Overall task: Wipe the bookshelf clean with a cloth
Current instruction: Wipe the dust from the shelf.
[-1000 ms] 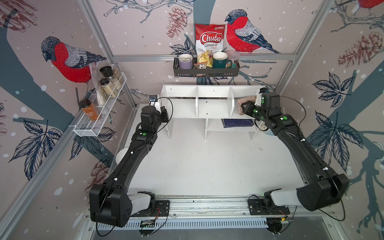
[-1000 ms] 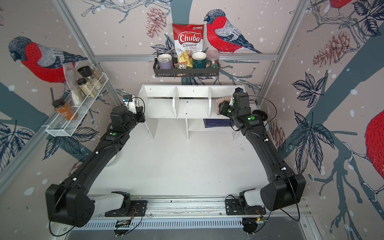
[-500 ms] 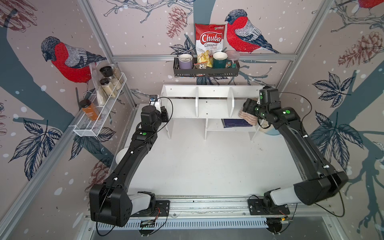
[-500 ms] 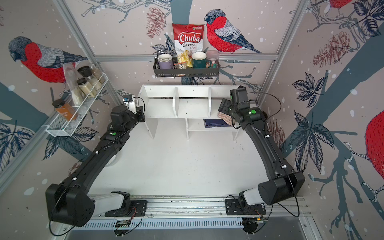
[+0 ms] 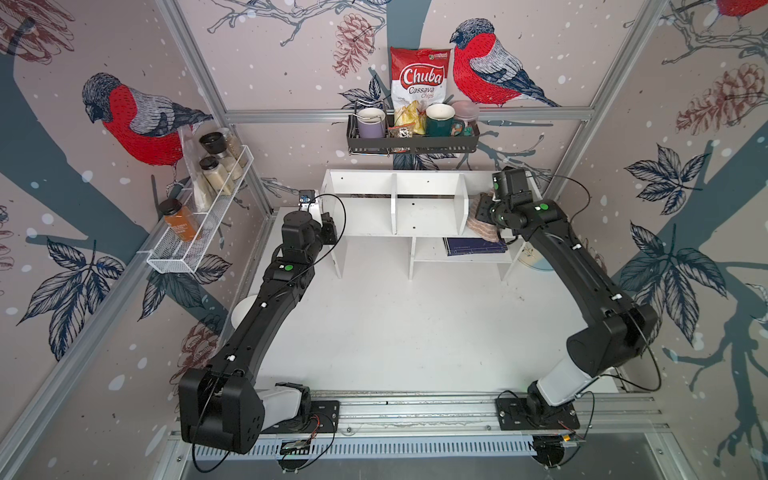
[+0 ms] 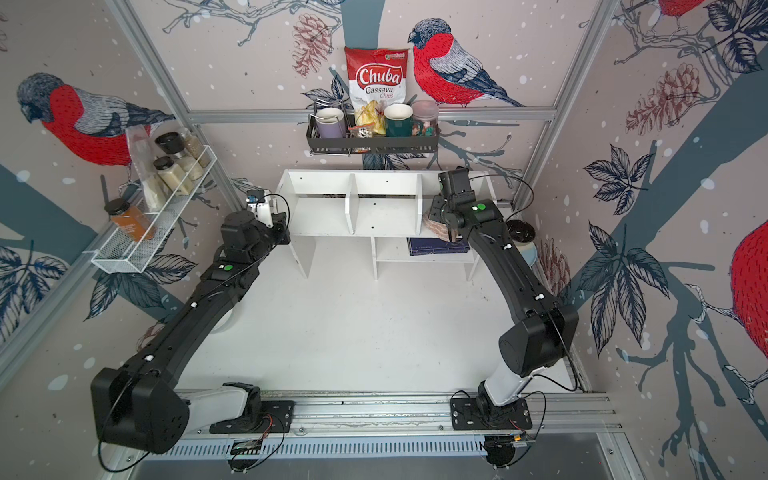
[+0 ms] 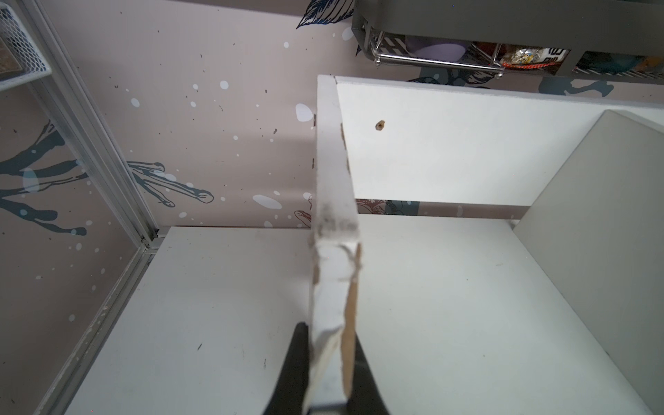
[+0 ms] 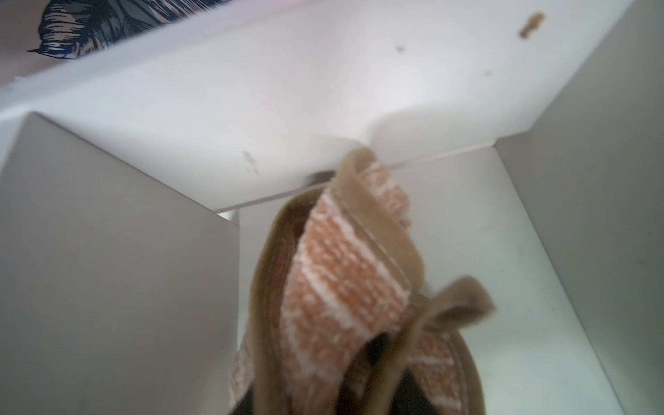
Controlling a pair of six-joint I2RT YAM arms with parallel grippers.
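Right wrist view: clenched around the cloth (image 8: 341, 280) inside the rightmost of 3 upper compartments of the bookshelf (image 8: 323, 90) with the right gripper (image 5: 482, 212). Pinching its left end panel with the left gripper (image 7: 330, 359).

- Left gripper (image 7: 328, 345): astride the end panel of the bookshelf (image 5: 424, 187), one finger on each side.
- Right gripper (image 5: 484, 210): in the opposite end compartment, cloth (image 5: 478, 226) between its fingers.
- Book (image 5: 473, 246): on the lower shelf, beneath the right gripper.
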